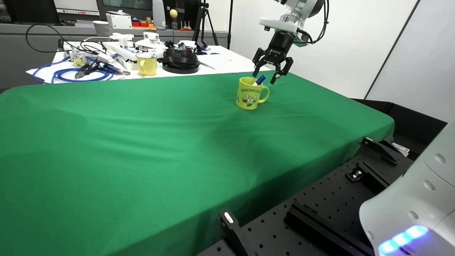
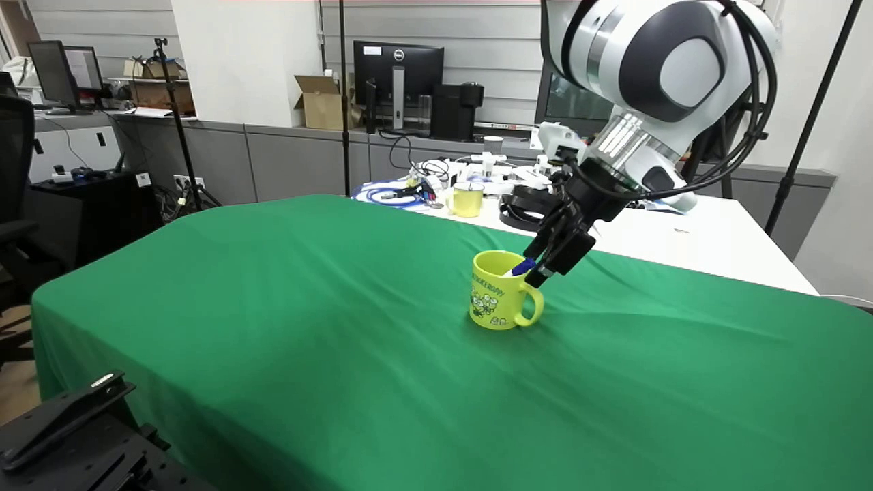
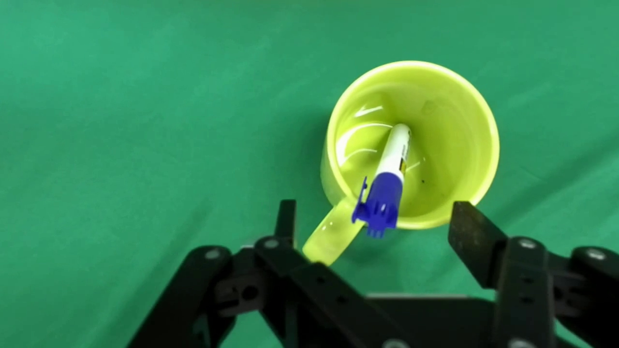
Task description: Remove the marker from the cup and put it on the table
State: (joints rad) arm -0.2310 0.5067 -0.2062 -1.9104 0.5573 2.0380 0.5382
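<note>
Gripper [image 1: 265, 76], w/ jaws wide apart, hangs nr marker [image 3: 390, 180] leaning cap-up in yellow cup [image 2: 496, 299]; cup's upright on green-cloth tbl [image 2: 341, 361].

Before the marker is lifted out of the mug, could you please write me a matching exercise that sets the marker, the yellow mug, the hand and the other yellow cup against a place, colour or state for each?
Things
1. marker
2. yellow mug
3. hand
4. other yellow cup

Places, colours, states
A. on the white table
B. open, holding nothing
C. tilted, white and blue
D. standing on the green-covered table

Right pairs: 1-C, 2-D, 3-B, 4-A.
</note>
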